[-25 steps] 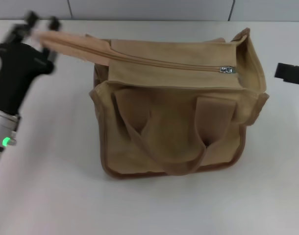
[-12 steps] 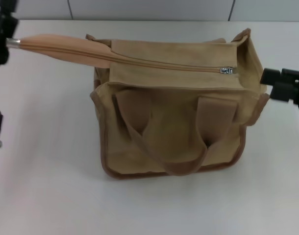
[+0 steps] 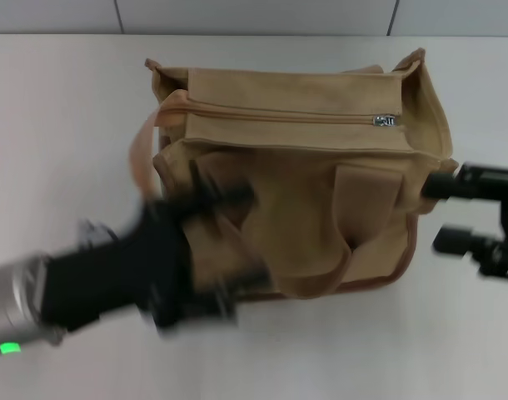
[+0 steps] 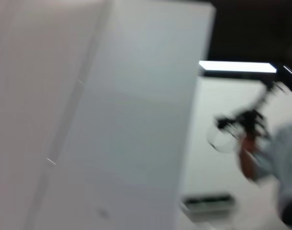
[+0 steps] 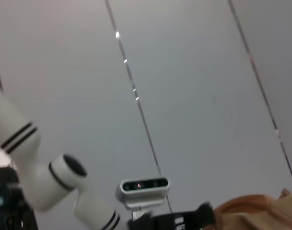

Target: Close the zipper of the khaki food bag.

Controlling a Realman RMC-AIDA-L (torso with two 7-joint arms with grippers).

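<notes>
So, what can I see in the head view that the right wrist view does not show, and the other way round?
Only the head view shows the whole khaki food bag standing on the white table, its zipper with the silver slider near the bag's right end, the left hand blurred at the bag's front, and the right hand, open, at the bag's right edge.

Only the right wrist view shows the robot's head camera and a white arm.

Both show the bag; the right wrist view catches just a tan corner.
</notes>
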